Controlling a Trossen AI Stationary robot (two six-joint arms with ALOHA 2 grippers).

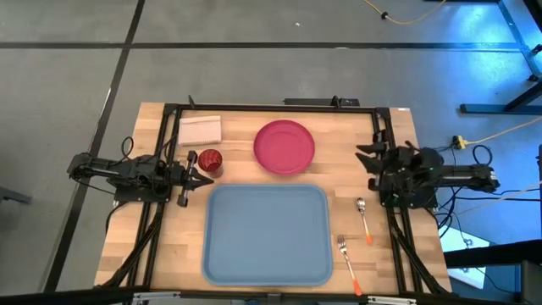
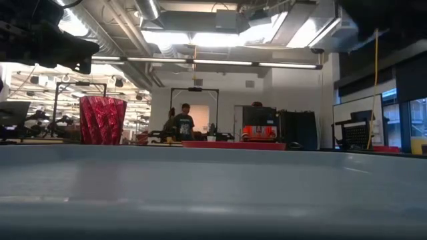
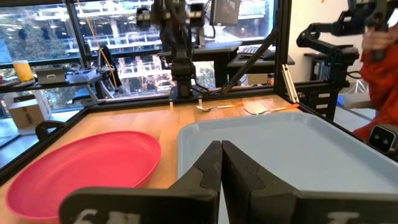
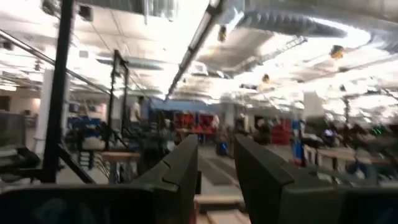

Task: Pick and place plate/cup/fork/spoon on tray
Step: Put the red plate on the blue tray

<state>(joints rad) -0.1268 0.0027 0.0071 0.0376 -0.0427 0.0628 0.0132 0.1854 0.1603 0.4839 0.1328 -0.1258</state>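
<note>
Tray (image 1: pixel 267 233) sits bare at table centre-front, nothing on it yet, so by my read no item is placed. Plate (image 1: pixel 284 146) lies flat on the wood at 12 o'clock of the tray, just beyond its far rim. Cup (image 1: pixel 210 162) stands upright at about 10 o'clock of the tray, near its far-left corner and at 9 o'clock of the plate. Spoon (image 1: pixel 364 219) lies on the wood at 3 o'clock of the tray, bowl away from the front edge; fork (image 1: pixel 348 263) lies nearer the front at about 4 o'clock, tines pointing away, handle toward the table edge. Both clear of the tray rim.

Left gripper (image 1: pixel 200 169) sits just beside the cup at its 8 o'clock, fingers pressed together with nothing between them, seen clearly in the left wrist view (image 3: pixel 221 163). Probably staged there because the cup is its closest target.

Right gripper (image 1: pixel 366 156) is moving at 1 o'clock of the tray, above the spoon's end of the table; fingers parted, holding nothing.

Pale folded rectangle (image 1: pixel 200 130) lies at 11 o'clock of the cup.
</note>
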